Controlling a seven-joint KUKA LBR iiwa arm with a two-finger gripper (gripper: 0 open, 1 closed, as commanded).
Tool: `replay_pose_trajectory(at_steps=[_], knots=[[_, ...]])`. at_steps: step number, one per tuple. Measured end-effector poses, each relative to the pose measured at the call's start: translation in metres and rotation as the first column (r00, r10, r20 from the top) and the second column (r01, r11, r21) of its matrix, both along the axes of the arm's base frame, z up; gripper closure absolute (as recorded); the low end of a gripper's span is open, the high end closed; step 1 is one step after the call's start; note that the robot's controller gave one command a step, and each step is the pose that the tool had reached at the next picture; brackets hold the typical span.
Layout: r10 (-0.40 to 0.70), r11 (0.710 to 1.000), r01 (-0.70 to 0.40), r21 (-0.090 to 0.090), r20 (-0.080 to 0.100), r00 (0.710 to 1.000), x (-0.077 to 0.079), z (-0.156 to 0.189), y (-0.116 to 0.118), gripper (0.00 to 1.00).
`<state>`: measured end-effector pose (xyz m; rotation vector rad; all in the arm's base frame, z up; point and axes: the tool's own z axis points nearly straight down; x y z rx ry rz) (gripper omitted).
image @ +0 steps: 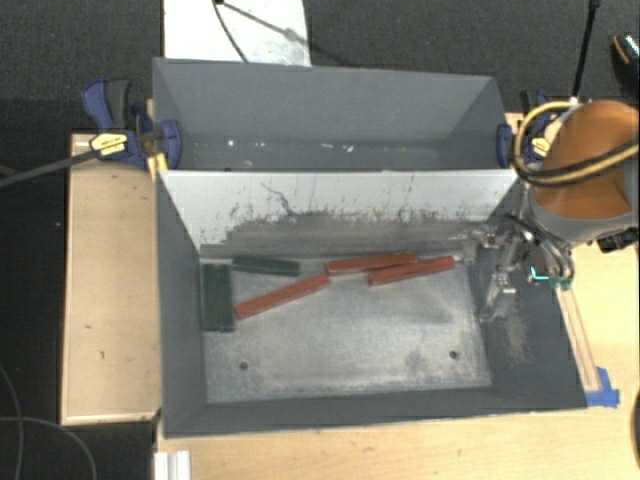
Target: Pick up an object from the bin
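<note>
Pincer (497, 286) hangs low at the right side of the grey metal bin (330, 393), over its scuffed, dusty floor beside the sloping right wall; whether it stands apart or together I cannot tell; nearest to it lies a flat red stick (412, 270), its right end near the pincer; a second stick (370, 263) lies against it; a third stick (283, 295), longer, slants down to the left; a slim green bar (265, 265) lies by the back wall; a thicker green block (217, 296) lies along the left wall.
</note>
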<state>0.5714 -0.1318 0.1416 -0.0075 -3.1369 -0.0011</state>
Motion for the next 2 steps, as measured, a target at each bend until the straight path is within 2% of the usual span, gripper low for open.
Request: replay_pose_trajectory(at_steps=[1,2], knots=[[-0.028,1.0,0.028,0.002,0.002,1.0,0.007,-0.064,0.055,0.0],[-0.021,1.0,0.021,0.003,0.005,1.0,0.004,-0.067,0.124,0.0]])
